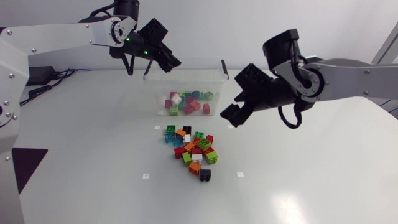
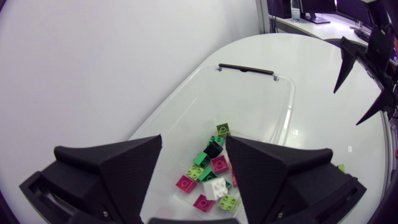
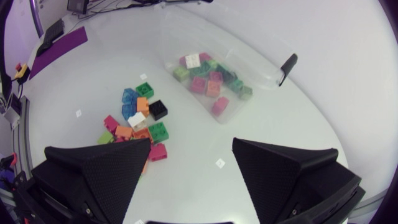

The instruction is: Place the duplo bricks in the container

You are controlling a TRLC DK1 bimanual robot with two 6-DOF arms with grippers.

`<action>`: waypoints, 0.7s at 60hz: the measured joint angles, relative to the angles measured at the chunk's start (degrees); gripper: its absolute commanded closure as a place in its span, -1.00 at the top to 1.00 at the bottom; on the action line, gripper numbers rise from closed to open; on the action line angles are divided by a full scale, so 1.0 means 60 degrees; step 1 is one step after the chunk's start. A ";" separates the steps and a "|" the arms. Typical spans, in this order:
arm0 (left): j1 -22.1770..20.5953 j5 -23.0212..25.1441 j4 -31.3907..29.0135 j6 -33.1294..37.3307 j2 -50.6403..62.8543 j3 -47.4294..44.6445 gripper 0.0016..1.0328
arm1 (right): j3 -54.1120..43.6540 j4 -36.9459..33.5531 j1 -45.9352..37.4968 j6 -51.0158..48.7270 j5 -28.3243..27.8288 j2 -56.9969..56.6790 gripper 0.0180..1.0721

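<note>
A clear plastic container [image 1: 214, 84] stands at the table's middle rear with several duplo bricks [image 1: 188, 103] inside. My left gripper [image 1: 165, 60] hangs over its left rear corner, open and empty. In the left wrist view its fingers [image 2: 115, 174] stand apart above the bricks in the container [image 2: 214, 177]. A pile of loose bricks [image 1: 194, 149] in many colours lies in front of the container. My right gripper [image 1: 233, 115] hovers open to the right of the container. In the right wrist view the right gripper [image 3: 193, 180] holds nothing, with the pile [image 3: 140, 121] and the container [image 3: 249, 65] ahead.
Small white marks [image 1: 145, 176] dot the table around the pile. Black cables [image 1: 43, 78] lie at the left rear. My other arm's gripper [image 2: 367, 74] shows beyond the container in the left wrist view.
</note>
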 measured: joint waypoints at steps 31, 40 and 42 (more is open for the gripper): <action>0.0022 -0.0018 -0.0914 0.1563 -0.3268 -0.3880 0.88 | -0.1013 -0.0794 0.0412 -0.1858 -0.1082 0.0463 0.53; 0.0204 -0.0018 -0.1206 0.2277 -0.4047 -0.5074 0.87 | -0.1013 -0.0936 0.0732 -0.2062 -0.1158 0.0798 0.51; 0.0255 -0.0022 -0.1228 0.2422 -0.4146 -0.5308 0.87 | -0.1013 -0.0962 0.0787 -0.2076 -0.1162 0.0867 0.51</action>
